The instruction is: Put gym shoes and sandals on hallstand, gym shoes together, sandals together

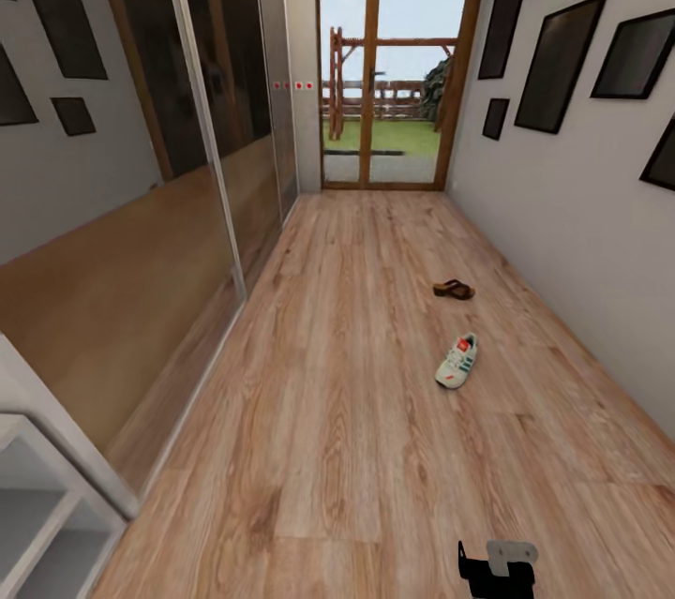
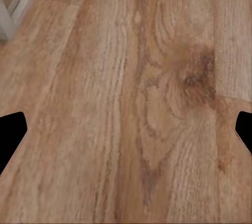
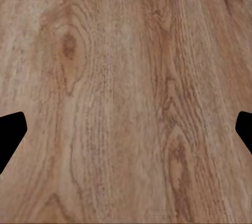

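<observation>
the hallstand's (image 1: 42, 496) pale grey shelves at the corridor's near left corner hold nothing visible. both wrist views show spread jaws over bare corridor floor (image 2: 131, 103), the left gripper (image 2: 126, 129) and right gripper (image 3: 126, 129) holding nothing. one gym shoe (image 1: 457, 362) lies on the planks toward the right wall, well ahead of the grippers; one sandal (image 1: 454, 290) lies near it, further toward the glass door (image 1: 403, 65).

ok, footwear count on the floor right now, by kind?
Gym shoes: 1, a white gym shoe
Sandals: 1, a brown sandal, farther down the corridor floor
Total: 2
</observation>
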Available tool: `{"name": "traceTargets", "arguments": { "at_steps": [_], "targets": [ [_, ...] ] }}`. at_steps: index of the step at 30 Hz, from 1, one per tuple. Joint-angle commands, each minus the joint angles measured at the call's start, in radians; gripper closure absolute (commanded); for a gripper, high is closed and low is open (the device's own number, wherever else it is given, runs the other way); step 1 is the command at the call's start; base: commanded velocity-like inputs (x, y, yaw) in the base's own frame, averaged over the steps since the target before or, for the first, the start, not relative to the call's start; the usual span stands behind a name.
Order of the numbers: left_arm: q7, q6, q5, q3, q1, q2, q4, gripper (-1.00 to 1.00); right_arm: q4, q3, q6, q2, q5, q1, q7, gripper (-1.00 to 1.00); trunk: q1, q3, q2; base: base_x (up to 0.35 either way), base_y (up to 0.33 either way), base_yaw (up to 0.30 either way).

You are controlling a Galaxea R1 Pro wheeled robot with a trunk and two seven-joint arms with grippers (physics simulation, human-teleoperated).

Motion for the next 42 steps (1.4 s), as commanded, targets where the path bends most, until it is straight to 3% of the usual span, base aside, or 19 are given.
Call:
{"name": "traceTargets", "arguments": {
  "at_steps": [1,6,10,12,24,42],
  "targets": [
    [-0.01,0.001,0.01,0.001,-0.001,0.0,0.001,-1.0,0.001,0.0,-0.001,0.0,0.008,-0.001,-0.008,-1.0,0.0,-0.001,0.0,0.335,0.009,0.0],
    [-0.008,0.006,0.007,-0.002,-0.006,-0.008,-0.009,-1.0,0.001,0.0,-0.001,0.0,0.008,-0.001,-0.008,-1.0,0.0,-0.001,0.0,0.335,0.005,0.0],
    [-0.001,0.011,0.001,-0.007,-0.014,-0.037,-0.013,-1.0,0.001,0.0,-0.001,0.0,0.008,-0.001,-0.009,-1.0,0.0,-0.001,0.0,0.336,0.001,0.0],
    [0.033,0.014,-0.021,-0.01,-0.036,-0.063,-0.016,-1.0,0.001,0.0,-0.001,0.0,0.008,-0.001,-0.009,-1.0,0.0,-0.001,0.0,0.337,0.0,0.0],
    [0.099,0.007,-0.058,-0.007,-0.058,-0.072,-0.004,-1.0,0.001,0.0,-0.001,0.0,0.008,-0.001,-0.008,-1.0,0.0,-0.001,0.0,0.336,0.0,0.0],
    [0.107,0.004,-0.062,-0.008,-0.054,-0.07,-0.002,-1.0,0.001,0.0,-0.001,-0.003,0.01,0.001,-0.007,-1.0,0.0,-0.001,0.0,0.13,0.0,0.0]
  ]
}}
